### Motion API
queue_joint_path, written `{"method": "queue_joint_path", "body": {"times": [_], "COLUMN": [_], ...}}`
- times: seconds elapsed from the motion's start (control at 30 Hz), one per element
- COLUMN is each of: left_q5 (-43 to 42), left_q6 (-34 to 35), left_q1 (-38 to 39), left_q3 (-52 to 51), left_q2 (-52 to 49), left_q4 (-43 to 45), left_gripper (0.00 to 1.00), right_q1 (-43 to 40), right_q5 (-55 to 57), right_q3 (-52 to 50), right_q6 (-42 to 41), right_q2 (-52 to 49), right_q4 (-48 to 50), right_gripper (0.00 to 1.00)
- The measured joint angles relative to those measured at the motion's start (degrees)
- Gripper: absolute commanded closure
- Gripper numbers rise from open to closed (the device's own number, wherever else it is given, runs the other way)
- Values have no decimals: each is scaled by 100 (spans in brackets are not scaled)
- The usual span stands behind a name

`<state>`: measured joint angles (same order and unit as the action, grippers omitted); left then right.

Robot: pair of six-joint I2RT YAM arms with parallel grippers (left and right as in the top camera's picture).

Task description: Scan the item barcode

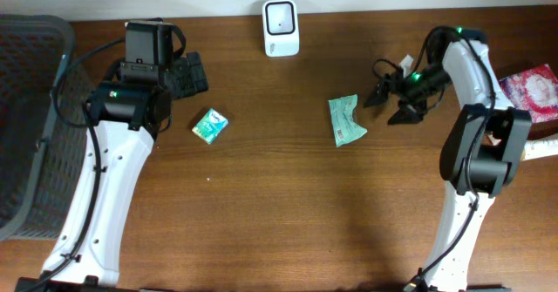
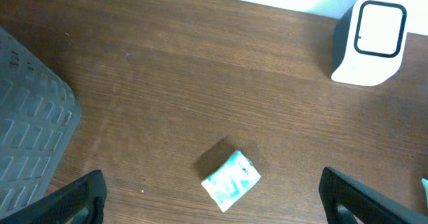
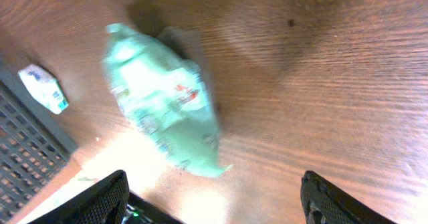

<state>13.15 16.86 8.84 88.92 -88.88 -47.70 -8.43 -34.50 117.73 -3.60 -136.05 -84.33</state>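
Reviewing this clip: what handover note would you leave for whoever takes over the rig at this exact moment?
Left gripper: open, empty, hanging over the table just up-left of the small teal packet.
Right gripper: open, empty, just right of the green pouch, which lies on the table.
Scanner: upright at the back edge, nothing in front of it.
Done: no item is held or at the scanner.
Left: grasp an item and show its barcode to the scanner.
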Motion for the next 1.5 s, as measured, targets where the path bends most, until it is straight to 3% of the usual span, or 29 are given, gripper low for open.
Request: {"method": "queue_joint_path", "body": {"times": [0.03,0.07,0.1,0.13,0.17,0.43,0.6,0.87,1.03,1.13,1.3,1.5], "left_q5": [0,2,2,0,0,0,0,0,2,2,0,0], "left_q6": [0,0,0,0,0,0,0,0,0,0,0,0], "left_q1": [0,0,0,0,2,0,0,0,0,0,0,0], "left_q3": [0,0,0,0,0,0,0,0,0,0,0,0], "left_q2": [0,0,0,0,0,0,0,0,0,0,0,0], "left_q4": [-4,-2,-4,-4,-4,-4,-4,-4,-7,-4,-4,-4], "left_gripper": [1,1,1,1,1,1,1,1,1,1,1,1], "right_q1": [72,170,284,535,745,1961,1996,2044,2065,2664,2983,3136], "right_q5": [76,125,212,378,621,2424,2769,3241,2229,1235,938,1493], "right_q3": [444,551,551,549,549,461,-446,-715,-1036,-1032,57,140], "right_q6": [306,468,549,568,413,-682,-942,-1147,-1080,-1224,-1287,-1220], "right_q2": [26,26,26,24,24,24,195,306,437,332,-7,-11], "right_q4": [-367,-444,-354,-240,-173,273,1049,1307,2015,2708,1840,1683], "right_gripper": [18,35,73,92,96,96,96,96,96,96,96,96]}}
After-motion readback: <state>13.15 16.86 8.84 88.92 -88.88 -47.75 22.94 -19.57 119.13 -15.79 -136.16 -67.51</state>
